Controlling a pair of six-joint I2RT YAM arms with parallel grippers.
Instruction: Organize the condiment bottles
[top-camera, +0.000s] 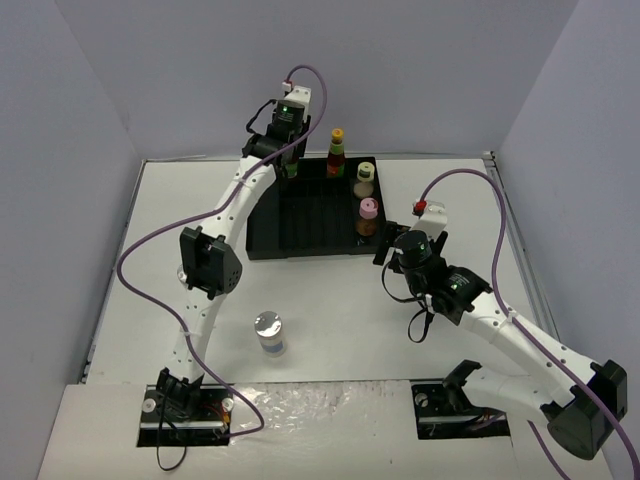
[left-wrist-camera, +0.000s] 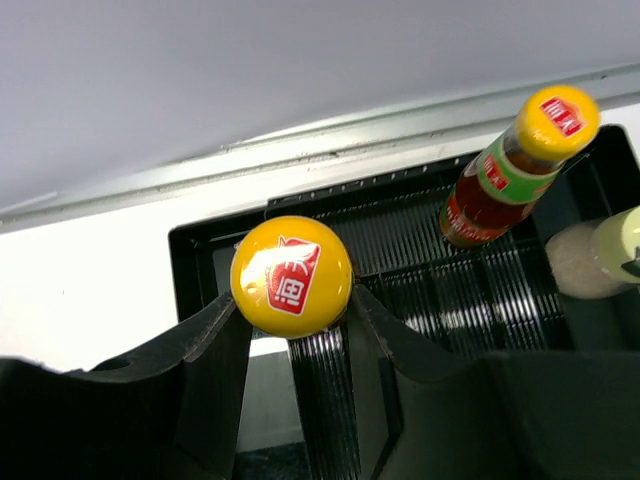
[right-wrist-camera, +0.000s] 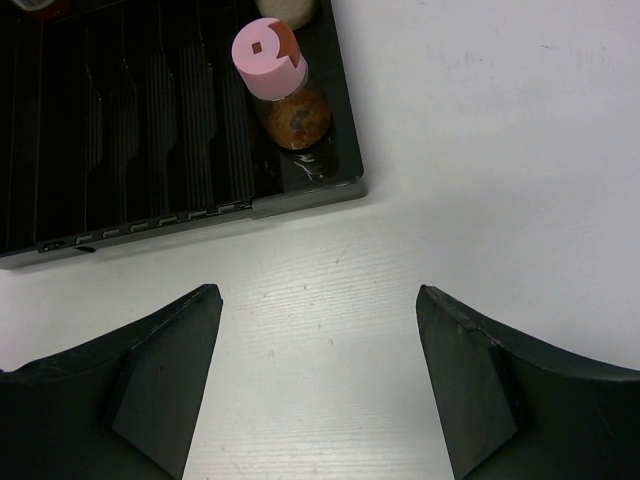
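Note:
My left gripper (top-camera: 289, 170) is at the back left corner of the black ridged tray (top-camera: 300, 215). In the left wrist view it (left-wrist-camera: 293, 297) is shut on the yellow cap of a slim bottle (left-wrist-camera: 291, 275), held upright over the tray's back left. The second slim red, green-labelled bottle (top-camera: 336, 152) (left-wrist-camera: 505, 175) stands at the tray's back. The cream bottle (top-camera: 364, 180) (left-wrist-camera: 590, 260) and the pink-capped bottle (top-camera: 368, 215) (right-wrist-camera: 275, 70) stand along the tray's right side. One silver-capped jar (top-camera: 268, 333) stands on the table in front. The other jar is mostly hidden behind the left arm. My right gripper (top-camera: 385, 265) (right-wrist-camera: 318, 380) is open and empty over the table, just off the tray's front right corner.
The tray's front edge (right-wrist-camera: 200, 215) lies just ahead of my right fingers (right-wrist-camera: 165, 370). White walls enclose the table at the left, back and right. The left arm's elbow (top-camera: 208, 262) hangs left of the tray.

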